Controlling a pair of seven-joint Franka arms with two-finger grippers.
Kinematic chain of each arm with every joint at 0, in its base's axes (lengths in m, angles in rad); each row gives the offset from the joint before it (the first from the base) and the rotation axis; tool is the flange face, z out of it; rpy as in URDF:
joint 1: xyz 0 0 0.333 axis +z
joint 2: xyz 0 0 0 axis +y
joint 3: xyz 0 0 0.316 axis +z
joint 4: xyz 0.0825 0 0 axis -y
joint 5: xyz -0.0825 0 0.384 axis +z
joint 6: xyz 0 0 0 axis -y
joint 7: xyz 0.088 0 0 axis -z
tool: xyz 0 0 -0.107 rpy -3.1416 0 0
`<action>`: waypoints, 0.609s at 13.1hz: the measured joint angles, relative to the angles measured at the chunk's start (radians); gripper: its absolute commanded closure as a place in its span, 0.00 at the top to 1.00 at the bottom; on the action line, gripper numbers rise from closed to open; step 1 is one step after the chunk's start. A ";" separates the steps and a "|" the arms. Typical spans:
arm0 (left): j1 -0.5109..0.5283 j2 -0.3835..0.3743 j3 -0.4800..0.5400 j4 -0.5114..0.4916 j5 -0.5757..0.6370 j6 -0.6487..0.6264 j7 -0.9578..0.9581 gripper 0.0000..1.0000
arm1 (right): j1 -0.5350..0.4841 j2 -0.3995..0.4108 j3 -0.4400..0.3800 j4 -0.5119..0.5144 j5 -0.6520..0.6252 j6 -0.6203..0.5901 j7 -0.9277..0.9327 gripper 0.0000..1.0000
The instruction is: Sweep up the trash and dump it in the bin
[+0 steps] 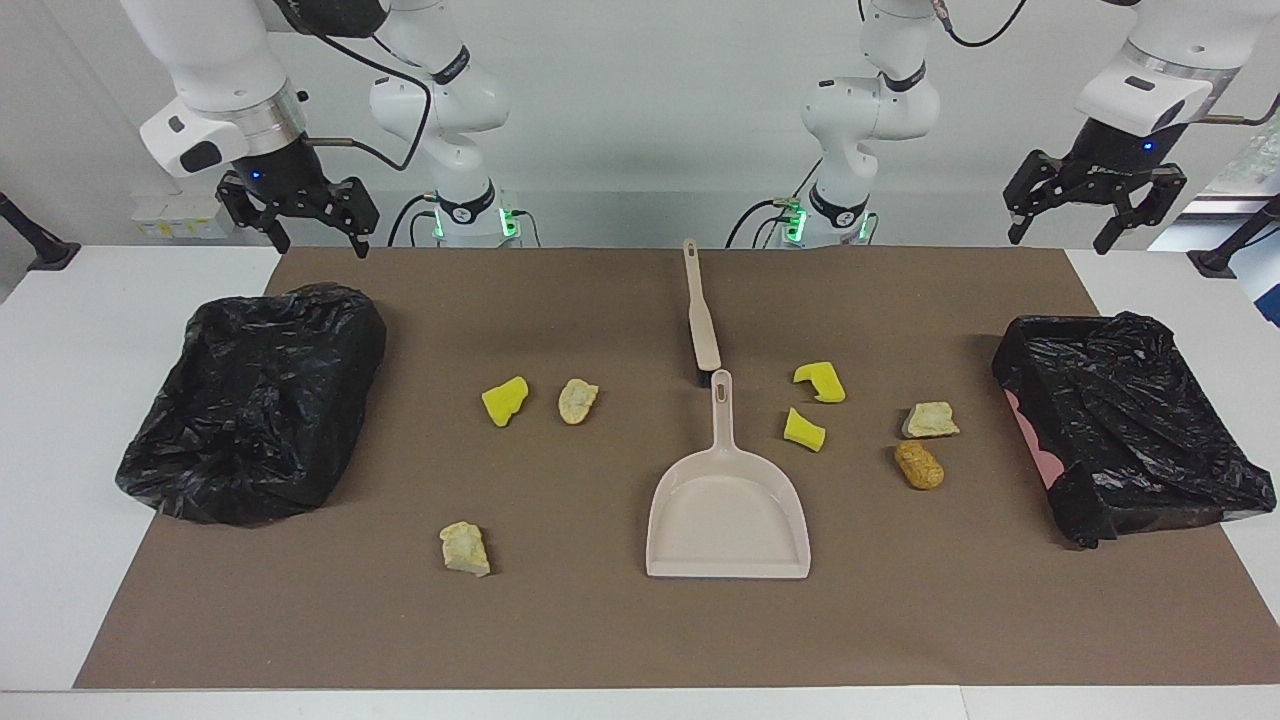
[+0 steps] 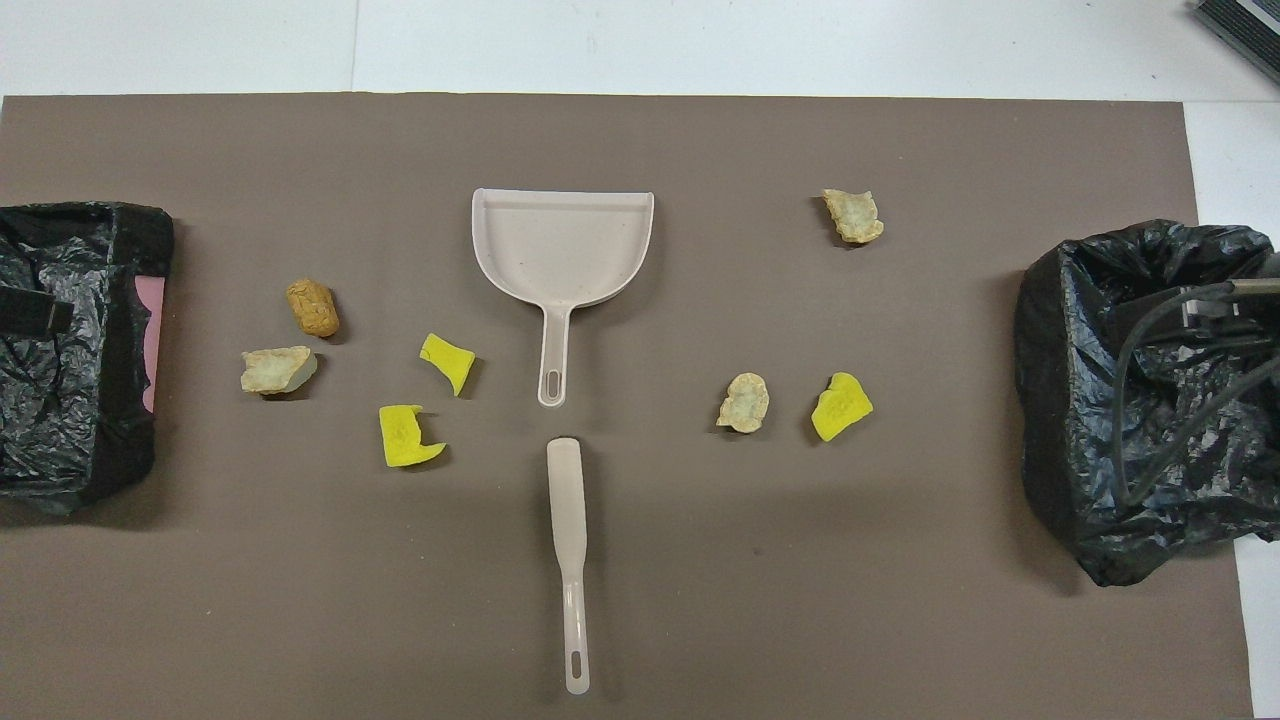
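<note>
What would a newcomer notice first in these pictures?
Bright yellow sponge chunks and cream foam pieces lie scattered on the brown mat, on both sides of a beige dustpan in the middle. A brush lies in line with the dustpan's handle, nearer to the robots. A bin lined with a black bag sits at each end of the mat, and both grippers hang open above the table.
</note>
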 measured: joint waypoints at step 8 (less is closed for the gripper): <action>0.000 0.000 0.000 -0.002 0.000 -0.005 0.000 1.00 | 0.000 0.000 -0.005 -0.002 0.000 -0.012 0.030 1.00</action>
